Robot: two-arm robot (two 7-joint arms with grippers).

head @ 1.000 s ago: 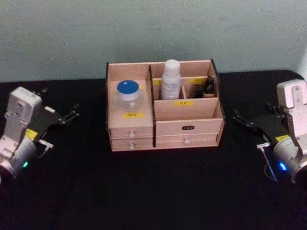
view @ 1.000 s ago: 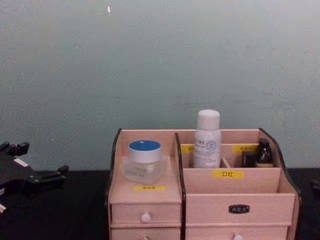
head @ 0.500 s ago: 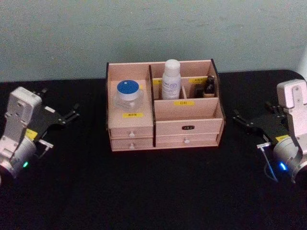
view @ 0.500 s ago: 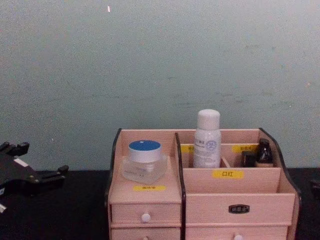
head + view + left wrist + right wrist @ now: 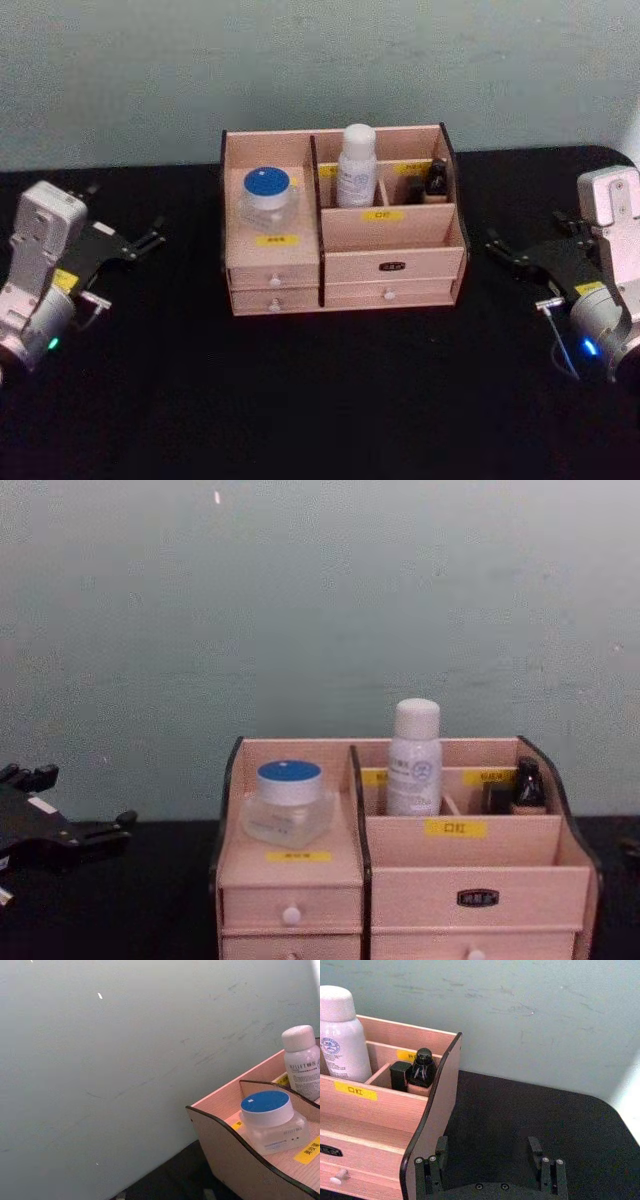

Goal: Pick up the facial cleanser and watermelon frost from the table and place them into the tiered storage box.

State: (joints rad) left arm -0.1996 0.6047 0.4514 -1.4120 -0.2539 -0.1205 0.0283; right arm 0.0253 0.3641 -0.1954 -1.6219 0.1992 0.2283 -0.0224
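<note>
The tiered storage box (image 5: 420,236) stands at the middle back of the black table. The facial cleanser (image 5: 355,166) stands upright in its rear middle compartment, also seen in the chest view (image 5: 414,758) and both wrist views (image 5: 303,1062) (image 5: 342,1035). The watermelon frost (image 5: 268,195) sits on the box's left shelf (image 5: 289,802) (image 5: 271,1120). My left gripper (image 5: 123,214) rests open and empty far left of the box (image 5: 72,802). My right gripper (image 5: 527,233) rests open and empty to the right of the box (image 5: 489,1157).
A small dark bottle (image 5: 437,178) (image 5: 423,1072) and a black cap-like item (image 5: 399,1074) occupy the box's rear right compartment. Bare black table (image 5: 320,400) lies in front of the box. A pale wall rises behind. The table's right corner rounds off near my right arm.
</note>
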